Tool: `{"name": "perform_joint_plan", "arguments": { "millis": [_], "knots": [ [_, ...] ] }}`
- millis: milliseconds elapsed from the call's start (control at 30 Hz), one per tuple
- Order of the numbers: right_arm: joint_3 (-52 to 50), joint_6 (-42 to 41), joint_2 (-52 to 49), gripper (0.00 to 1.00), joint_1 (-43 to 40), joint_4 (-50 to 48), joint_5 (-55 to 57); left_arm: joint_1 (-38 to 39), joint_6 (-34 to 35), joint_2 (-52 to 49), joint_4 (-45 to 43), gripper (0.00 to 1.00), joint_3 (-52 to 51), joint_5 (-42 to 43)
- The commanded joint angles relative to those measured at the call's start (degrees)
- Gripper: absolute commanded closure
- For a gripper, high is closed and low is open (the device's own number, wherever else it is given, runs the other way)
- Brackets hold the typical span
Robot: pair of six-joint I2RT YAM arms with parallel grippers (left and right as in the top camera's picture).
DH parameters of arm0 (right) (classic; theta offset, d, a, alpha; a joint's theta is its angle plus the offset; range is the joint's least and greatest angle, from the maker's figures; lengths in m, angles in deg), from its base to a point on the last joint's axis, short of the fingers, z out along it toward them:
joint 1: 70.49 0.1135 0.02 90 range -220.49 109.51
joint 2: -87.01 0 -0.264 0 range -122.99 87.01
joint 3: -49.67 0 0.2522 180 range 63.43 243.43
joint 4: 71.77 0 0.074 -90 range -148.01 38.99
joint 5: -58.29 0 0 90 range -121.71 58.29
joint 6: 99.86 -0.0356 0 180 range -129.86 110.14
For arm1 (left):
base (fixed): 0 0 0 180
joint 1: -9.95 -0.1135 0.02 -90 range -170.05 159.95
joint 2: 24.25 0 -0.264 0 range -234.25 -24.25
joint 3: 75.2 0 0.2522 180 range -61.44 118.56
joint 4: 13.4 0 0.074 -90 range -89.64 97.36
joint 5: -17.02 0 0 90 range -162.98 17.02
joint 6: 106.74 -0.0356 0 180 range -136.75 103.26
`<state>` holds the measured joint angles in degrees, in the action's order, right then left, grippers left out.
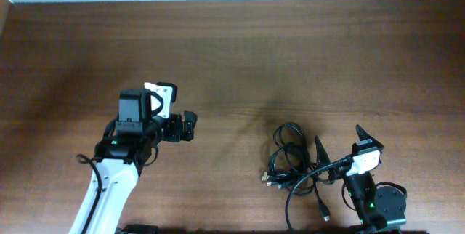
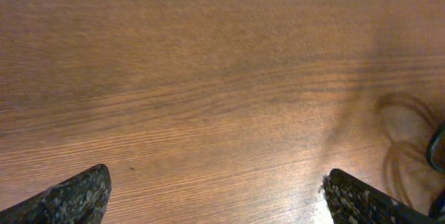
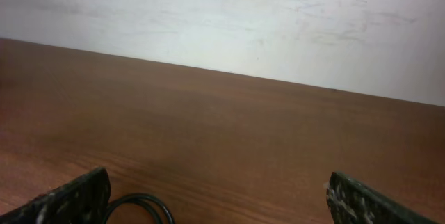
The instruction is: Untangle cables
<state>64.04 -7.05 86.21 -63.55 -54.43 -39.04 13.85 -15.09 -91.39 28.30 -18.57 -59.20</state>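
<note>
Cables (image 1: 294,158) are seen as a small tangle of thin black cords, laid in several overlapping loops on the brown wooden bench (image 1: 290,45). The bundle is placed close to the near edge of the bench, toward its right corner. A few small plug ends (image 1: 270,181) are gathered at the lower left of the bundle, and one cord with a plug (image 1: 325,213) is trailed out toward the near edge. Which cord is crossed over which cannot be told from the overhead view.

The right end effector (image 1: 340,143) is held wide open just beside the tangle, on its right side; nothing is gripped between its fingers. In the right wrist view only one curved loop of cord (image 3: 139,204) is shown, low beside the left finger (image 3: 73,200).

The left end effector (image 1: 190,126) is likewise held open with nothing gripped, well apart from the cables and nearer the middle of the bench. A short arc of cord (image 2: 437,147) is caught at the right border of the left wrist view.
</note>
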Motion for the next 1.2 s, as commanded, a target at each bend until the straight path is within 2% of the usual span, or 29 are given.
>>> {"name": "perform_joint_plan", "arguments": {
  "millis": [0,267,400,433,500,600,667,733,800,867,933,1033,1167],
  "knots": [
    [-0.3,0.0,0.3,0.02,-0.3,0.3,0.5,0.1,-1.9,-0.8,0.7,0.01,2.8,3.2],
    [-0.3,-0.3,0.3,0.02,-0.3,0.3,0.0,0.1,-1.9,-0.9,0.0,0.01,2.8,3.2],
    [1.0,-7.7,0.3,0.02,-0.3,1.2,-2.4,0.1,-1.9,-0.9,-0.2,0.01,2.8,3.2],
    [3.2,-7.8,0.3,0.02,-0.3,3.9,-4.4,0.1,-1.9,-0.9,-0.2,0.01,2.8,3.2],
    [12.4,-7.8,0.3,0.02,-0.3,17.3,-5.1,0.1,-1.9,-0.9,-0.2,0.01,2.8,3.2],
    [23.6,-7.8,-2.0,0.02,-0.3,29.1,-5.2,0.1,-1.9,-0.9,-0.2,0.01,2.8,3.2],
    [30.8,-8.1,-8.4,0.02,-0.3,34.8,-7.1,0.1,-1.9,-0.9,-0.2,0.01,2.8,3.2],
    [39.0,-8.3,-19.4,0.02,-0.3,40.2,-10.8,0.1,-1.9,-0.9,-0.2,0.01,2.8,3.2],
    [50.4,-9.3,-34.9,0.02,-0.3,49.7,-15.1,0.1,-1.9,-0.9,-0.2,0.01,2.8,3.2],
    [56.6,-9.4,-45.4,0.02,-0.2,56.3,-18.1,0.1,-1.9,-0.9,-0.2,0.01,2.8,3.2],
    [57.2,-9.9,-54.3,0.02,-0.2,58.8,-20.9,0.1,-1.9,-0.9,-0.2,0.01,2.8,3.2],
    [57.2,-10.4,-62.4,0.02,-0.2,60.7,-20.9,0.1,-1.9,-0.9,-0.2,0.01,2.8,3.2],
    [57.2,-9.3,-62.9,0.02,-0.2,60.7,-20.7,0.1,-1.9,-0.9,-0.2,0.01,2.8,3.2]
  ]
}}
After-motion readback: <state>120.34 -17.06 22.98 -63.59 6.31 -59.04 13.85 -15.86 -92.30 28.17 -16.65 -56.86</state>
